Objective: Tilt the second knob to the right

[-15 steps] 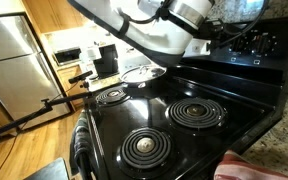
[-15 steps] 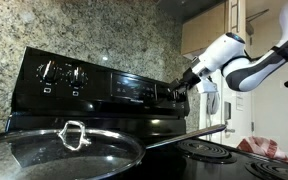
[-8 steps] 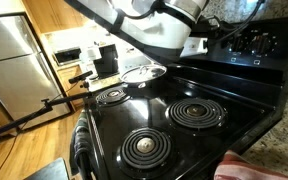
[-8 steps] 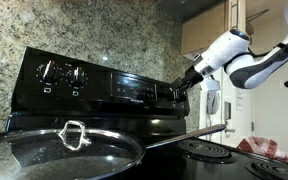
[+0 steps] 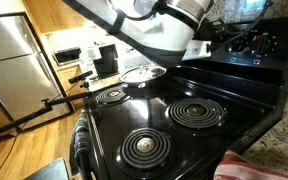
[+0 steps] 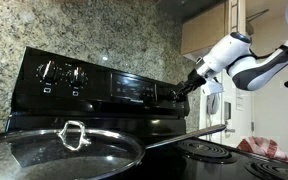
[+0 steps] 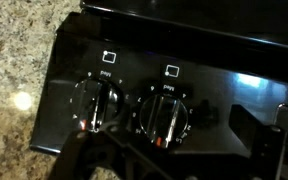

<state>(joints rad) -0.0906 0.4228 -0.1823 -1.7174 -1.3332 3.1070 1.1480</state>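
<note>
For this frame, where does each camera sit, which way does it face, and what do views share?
Exterior view: high at the stove's side, looking across the coil burners to the control panel; the arm crosses the top.
Exterior view: low behind a glass lid, facing along the panel; arm enters at the frame's right, gripper at its far end.
Wrist view: close to the panel, facing left knob and right knob; gripper parts along the bottom.
Shared: both exterior views show lid, panel, arm.

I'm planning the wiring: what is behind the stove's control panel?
Speckled granite backsplash rises behind the control panel. The wall directly behind the panel is covered, so nothing there can be seen.
</note>
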